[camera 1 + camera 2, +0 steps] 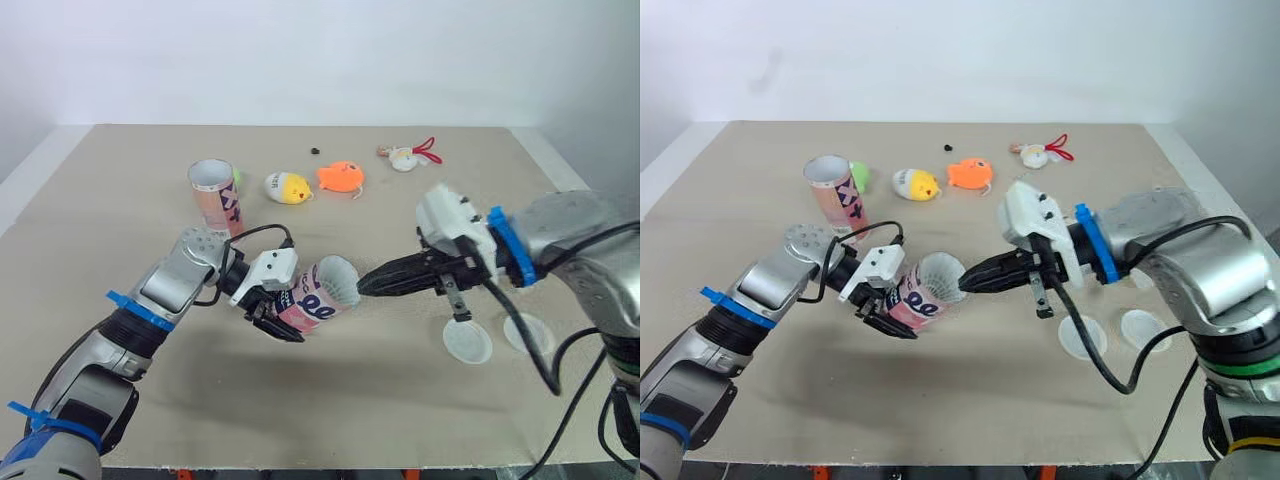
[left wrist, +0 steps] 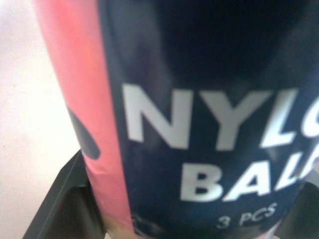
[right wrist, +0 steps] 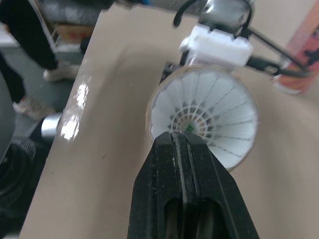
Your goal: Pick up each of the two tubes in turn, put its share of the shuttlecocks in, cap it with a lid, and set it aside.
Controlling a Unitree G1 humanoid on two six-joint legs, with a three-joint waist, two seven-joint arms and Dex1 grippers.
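My left gripper (image 1: 285,318) is shut on a pink and dark tube (image 1: 312,300), held tilted just above the table with its mouth toward the right. A white shuttlecock (image 1: 338,282) sits in that mouth, its skirt flaring past the rim. My right gripper (image 1: 362,284) is shut, its tips just short of the skirt's edge; the right wrist view shows the closed fingers (image 3: 174,149) in front of the shuttlecock (image 3: 207,112). The tube (image 2: 199,124) reads "NYLON BALL 3 PCS" in the left wrist view. A second pink tube (image 1: 215,195) stands upright and uncapped at the back left.
Two clear round lids (image 1: 467,340) (image 1: 527,332) lie on the table under my right arm. A yellow toy (image 1: 288,187), an orange toy (image 1: 340,177) and a white and red one (image 1: 405,157) lie toward the back. A person's legs (image 3: 30,45) stand beyond the table.
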